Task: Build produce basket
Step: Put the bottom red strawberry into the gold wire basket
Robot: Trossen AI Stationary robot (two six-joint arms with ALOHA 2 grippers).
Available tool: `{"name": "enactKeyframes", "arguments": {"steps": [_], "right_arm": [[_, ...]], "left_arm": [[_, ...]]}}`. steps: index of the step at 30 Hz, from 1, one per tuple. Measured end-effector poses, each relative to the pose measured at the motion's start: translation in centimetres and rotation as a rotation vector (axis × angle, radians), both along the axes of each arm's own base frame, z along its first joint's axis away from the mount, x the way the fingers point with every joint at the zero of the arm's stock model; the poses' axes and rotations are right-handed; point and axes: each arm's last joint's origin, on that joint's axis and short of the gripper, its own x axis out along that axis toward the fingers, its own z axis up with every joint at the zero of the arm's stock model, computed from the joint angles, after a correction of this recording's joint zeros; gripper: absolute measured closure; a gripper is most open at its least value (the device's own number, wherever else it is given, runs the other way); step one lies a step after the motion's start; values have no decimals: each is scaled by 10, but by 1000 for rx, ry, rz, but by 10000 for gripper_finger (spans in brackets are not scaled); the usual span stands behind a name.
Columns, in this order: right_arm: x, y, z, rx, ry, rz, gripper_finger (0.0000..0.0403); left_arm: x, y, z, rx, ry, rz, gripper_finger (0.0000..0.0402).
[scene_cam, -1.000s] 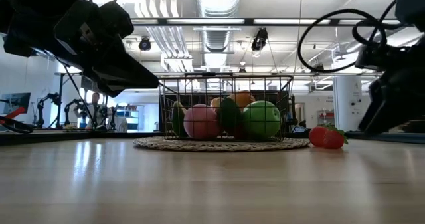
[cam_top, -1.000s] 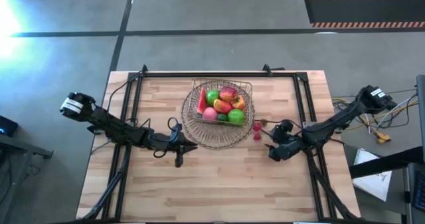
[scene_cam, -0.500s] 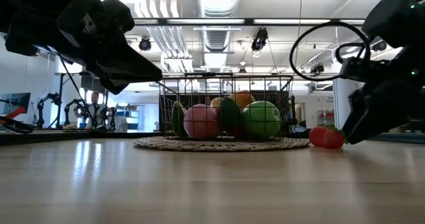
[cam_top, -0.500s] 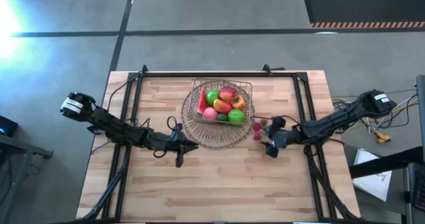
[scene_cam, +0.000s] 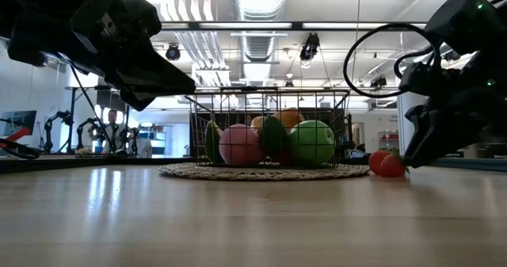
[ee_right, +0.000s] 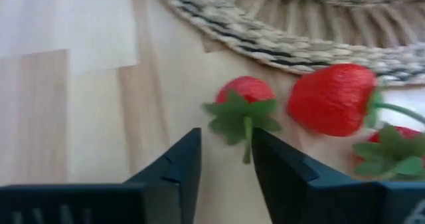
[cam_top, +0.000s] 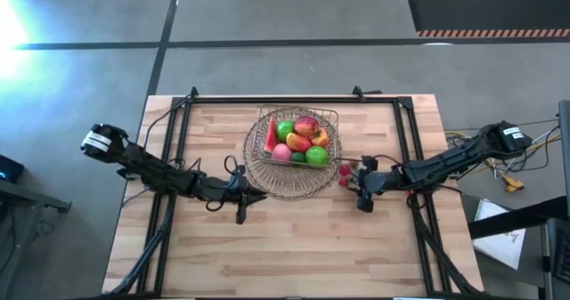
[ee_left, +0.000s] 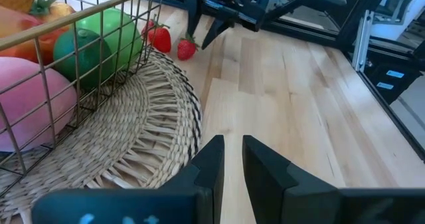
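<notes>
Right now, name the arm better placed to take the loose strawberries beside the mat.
Right. The right gripper sits at the strawberries, fingers straddling one's stem in its wrist view. The left gripper waits across the woven mat, farther away.

The surface (cam_top: 294,238) is pale wood planks with a soft sheen. The basket (ee_left: 99,64) is thin pale metal wire, set on a rough woven mat (ee_left: 146,144) (fibre, it seems). The strawberries (ee_right: 332,108) look smooth and slightly glossy, probably plastic
</notes>
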Motion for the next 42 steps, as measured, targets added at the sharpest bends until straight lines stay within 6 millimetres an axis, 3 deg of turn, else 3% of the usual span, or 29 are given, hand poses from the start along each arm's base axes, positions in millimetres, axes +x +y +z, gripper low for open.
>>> {"name": "enactKeyframes", "arguments": {"steps": [13,21,25,30,33,38,42], "right_arm": [[2,1,2,11,-18,7,388],[9,2,11,55,-53,-38,394],[28,10,40,79,-138,18,394],[53,18,97,18,-246,95,394],[66,17,132,-56,-285,33,394],[90,-2,171,-161,-182,-116,394],[116,-34,175,-168,6,-223,394]], "left_arm": [[0,0,0,1,0,0,363],[0,0,0,1,0,0,363],[0,0,0,2,0,-1,363],[0,0,0,3,0,0,363],[0,0,0,3,0,1,363],[0,0,0,4,0,3,363],[0,0,0,9,0,2,363]]}}
